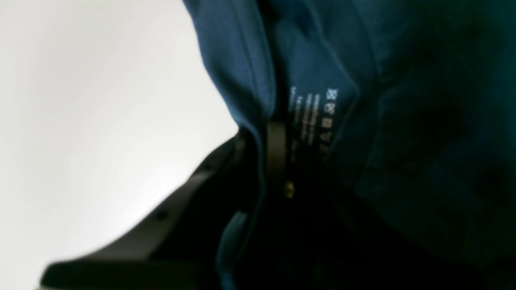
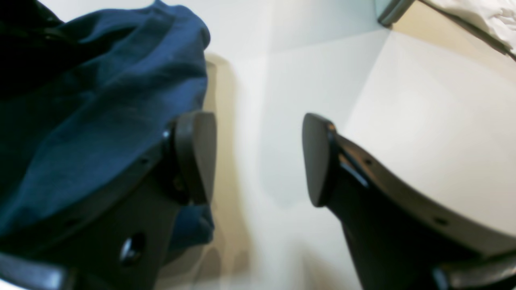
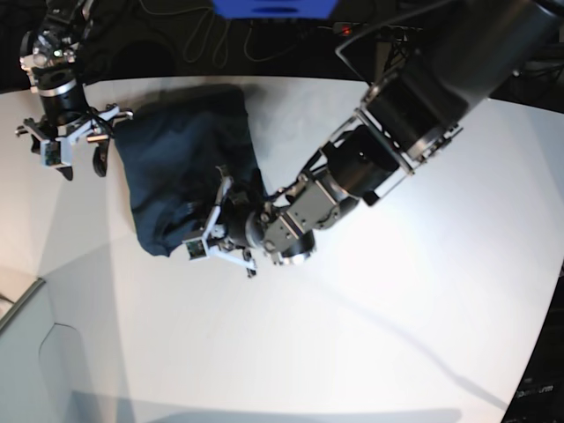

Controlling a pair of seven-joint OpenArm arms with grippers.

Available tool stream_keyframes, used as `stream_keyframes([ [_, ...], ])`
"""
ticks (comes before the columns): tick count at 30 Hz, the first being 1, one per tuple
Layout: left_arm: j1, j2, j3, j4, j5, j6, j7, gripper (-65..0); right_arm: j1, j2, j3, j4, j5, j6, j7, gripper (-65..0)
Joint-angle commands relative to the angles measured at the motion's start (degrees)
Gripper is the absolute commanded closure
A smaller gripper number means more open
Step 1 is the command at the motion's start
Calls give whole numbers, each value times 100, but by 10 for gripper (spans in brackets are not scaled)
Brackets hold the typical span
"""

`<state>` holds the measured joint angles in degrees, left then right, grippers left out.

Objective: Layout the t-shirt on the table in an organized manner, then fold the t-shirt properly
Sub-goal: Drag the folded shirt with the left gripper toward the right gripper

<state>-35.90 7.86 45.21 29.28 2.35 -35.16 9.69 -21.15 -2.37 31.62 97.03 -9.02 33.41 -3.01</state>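
One t-shirt [image 3: 181, 172], two grippers.

Right tool [image 2: 258, 161] sat wide open over the bare white desk [image 2: 423, 121], navy t-shirt [image 2: 100, 112] bunched against its left finger.

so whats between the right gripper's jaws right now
Nothing: in the right wrist view only bare table shows between the open jaws; the t-shirt lies beside one jaw.
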Motion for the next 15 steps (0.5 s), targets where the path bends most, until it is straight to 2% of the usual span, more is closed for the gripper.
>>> stream_keyframes([
  [1,-195,114,-24,101,-64,12,-130,-31,9,39,16,121,80,92,147,-340],
  [3,-195,114,-24,145,-64,12,-130,-119,18,39,8,121,80,92,147,-340],
  [6,-274,114,-24,145,-81,12,-139,-319,18,39,-19,121,80,92,147,-340],
  [9,-309,114,-24,233,-72,12,-139,-468,18,39,-19,121,80,92,147,-340],
  [11,-309,27,-24,470,-81,12,-139,-523,18,31,-19,112,80,92,147,-340],
  [15,-309,-315,-104,1156,-99,12,-103,-527,27,31,-28,86,80,92,147,-339],
])
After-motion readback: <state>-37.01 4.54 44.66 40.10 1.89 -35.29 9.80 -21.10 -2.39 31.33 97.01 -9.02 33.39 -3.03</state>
